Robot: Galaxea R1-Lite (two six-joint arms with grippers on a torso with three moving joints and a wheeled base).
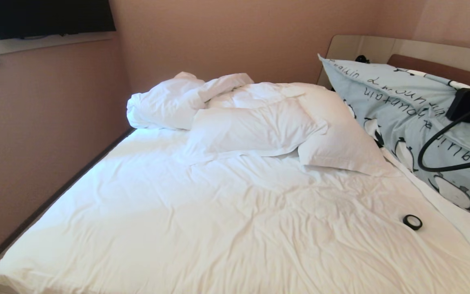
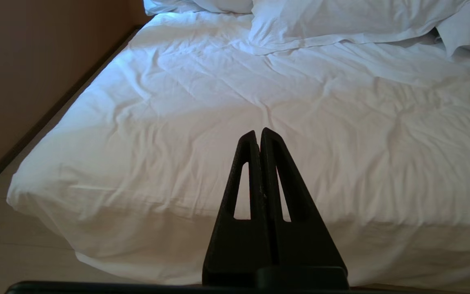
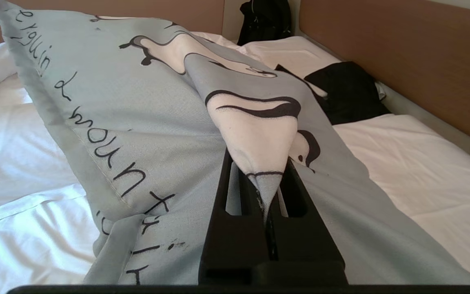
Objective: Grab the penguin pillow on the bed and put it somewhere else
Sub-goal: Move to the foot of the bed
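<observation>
The right hand [image 3: 268, 179] is clamped on a fold of the soft blue penguin pillow [image 3: 145, 122], lifted near the wooden headboard [image 3: 402, 61] of the wrinkly white bed [image 1: 218, 220]. The left hand [image 2: 258, 132] is pressed together.

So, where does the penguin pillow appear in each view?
Head view: penguin pillow at right, near the headboard.
Left wrist view: not in it.
Right wrist view: fills the centre, a fold pinched in the right gripper.
Shared landmark: the bed with its white sheet.
</observation>
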